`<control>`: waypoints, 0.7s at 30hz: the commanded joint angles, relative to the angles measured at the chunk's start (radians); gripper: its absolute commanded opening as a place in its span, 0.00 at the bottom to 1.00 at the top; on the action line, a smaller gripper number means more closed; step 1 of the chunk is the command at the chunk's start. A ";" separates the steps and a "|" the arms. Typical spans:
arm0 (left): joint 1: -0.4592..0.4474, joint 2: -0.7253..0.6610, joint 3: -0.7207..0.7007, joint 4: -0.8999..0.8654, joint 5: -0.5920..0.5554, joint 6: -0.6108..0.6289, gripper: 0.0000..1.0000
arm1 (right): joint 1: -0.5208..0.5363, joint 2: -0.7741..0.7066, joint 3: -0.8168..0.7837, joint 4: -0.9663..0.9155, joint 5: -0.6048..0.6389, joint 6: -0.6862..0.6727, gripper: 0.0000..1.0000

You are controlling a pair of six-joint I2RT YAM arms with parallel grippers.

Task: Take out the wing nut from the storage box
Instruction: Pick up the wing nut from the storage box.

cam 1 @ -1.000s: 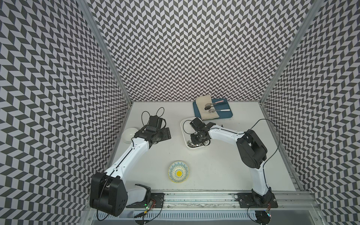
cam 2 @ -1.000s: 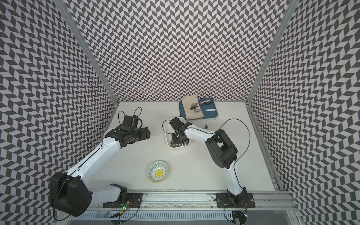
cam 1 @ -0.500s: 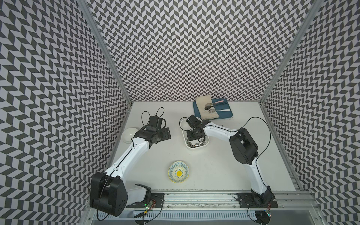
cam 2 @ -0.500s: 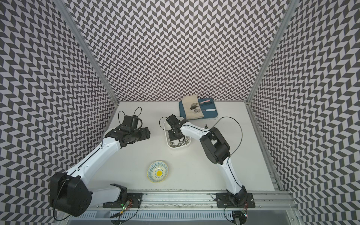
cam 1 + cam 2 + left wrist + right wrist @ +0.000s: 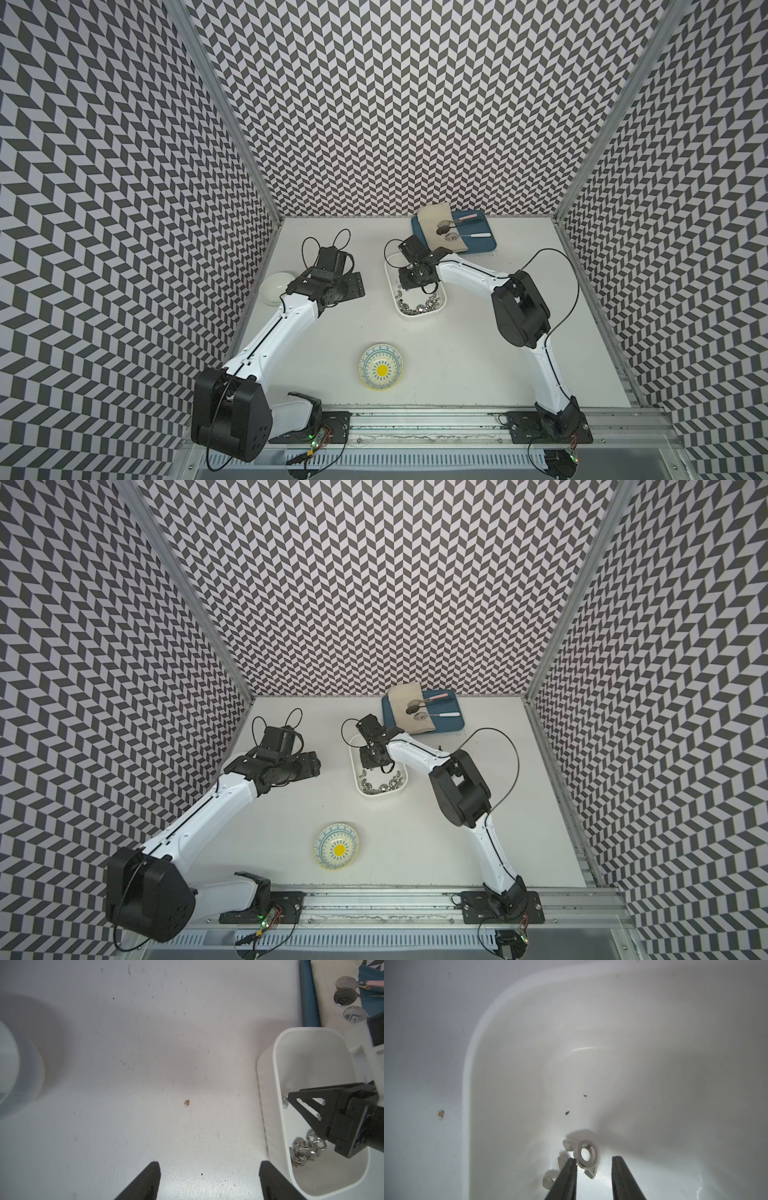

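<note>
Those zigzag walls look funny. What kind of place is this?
Probably a robot testing booth: a left arm and right arm mounted on a rail, zigzag walls round a table, a storage box of wing nuts.

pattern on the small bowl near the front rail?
Bowl: blue-green linework on white, yellow sunburst centre, yellow rim. Clearest in a top view.

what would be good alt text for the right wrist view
The right tool, its two dark fingers apart, reaches into the white storage box with a silver wing nut between them, nearer one finger. The white table shows beyond the box's rounded corner.
</note>
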 commanded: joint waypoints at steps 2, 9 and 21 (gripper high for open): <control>0.006 -0.018 -0.010 -0.002 -0.007 0.007 0.79 | 0.001 0.017 0.020 0.010 -0.022 -0.030 0.32; 0.006 -0.025 -0.013 -0.003 -0.008 0.006 0.79 | 0.001 0.045 0.011 0.019 -0.022 -0.051 0.31; 0.006 -0.027 -0.015 0.000 -0.016 0.003 0.79 | 0.001 0.077 -0.002 0.029 -0.001 -0.070 0.24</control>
